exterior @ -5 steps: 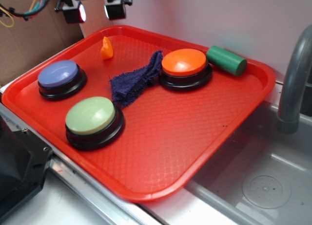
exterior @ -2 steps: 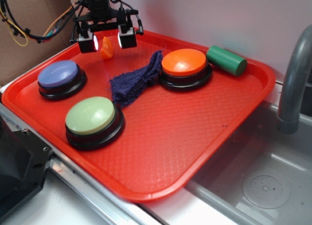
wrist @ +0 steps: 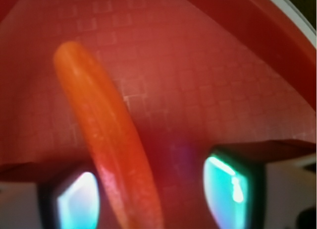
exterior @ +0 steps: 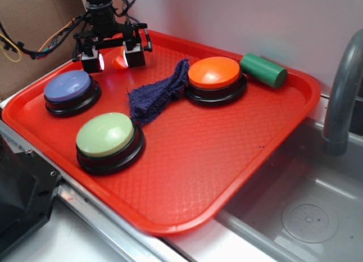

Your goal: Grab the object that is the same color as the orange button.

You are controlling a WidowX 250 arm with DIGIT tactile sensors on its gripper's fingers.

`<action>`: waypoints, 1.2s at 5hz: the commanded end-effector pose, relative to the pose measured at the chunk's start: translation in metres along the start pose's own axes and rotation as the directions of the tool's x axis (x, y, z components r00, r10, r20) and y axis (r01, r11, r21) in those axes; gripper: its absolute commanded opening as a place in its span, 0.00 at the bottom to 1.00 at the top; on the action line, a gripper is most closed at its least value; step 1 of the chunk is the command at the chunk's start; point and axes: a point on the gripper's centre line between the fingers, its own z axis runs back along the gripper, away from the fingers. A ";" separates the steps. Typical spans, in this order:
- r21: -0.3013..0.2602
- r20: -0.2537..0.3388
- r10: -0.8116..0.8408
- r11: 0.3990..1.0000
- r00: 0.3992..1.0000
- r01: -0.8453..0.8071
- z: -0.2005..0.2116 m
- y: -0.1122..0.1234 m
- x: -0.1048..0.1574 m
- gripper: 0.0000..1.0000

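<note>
Between spread fingers, glossy orange piece (wrist: pixel 106 144)

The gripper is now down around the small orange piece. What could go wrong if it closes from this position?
1. In the wrist view the orange piece lies nearer one finger, not centred in the open gripper, so closing may push it sideways or make it slip out.
2. The piece looks glossy and tapered, so the grip may be weak.
3. The fingers are low over the red tray and might scrape it.
</note>
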 end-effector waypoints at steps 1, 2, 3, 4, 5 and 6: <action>-0.047 0.035 -0.042 0.998 0.999 0.044 0.019 0.007 -0.005 0.00; -0.121 0.059 -0.147 0.981 0.987 0.153 0.044 -0.005 -0.011 0.00; -0.137 0.202 -0.315 0.928 0.927 0.345 0.095 -0.026 -0.035 0.00; -0.152 0.238 -0.486 0.837 0.841 0.526 0.147 -0.037 -0.069 0.00; -0.183 0.233 -0.603 0.743 0.763 0.644 0.180 -0.041 -0.096 0.00; -0.172 0.205 -0.687 0.676 0.697 0.717 0.189 -0.047 -0.121 0.00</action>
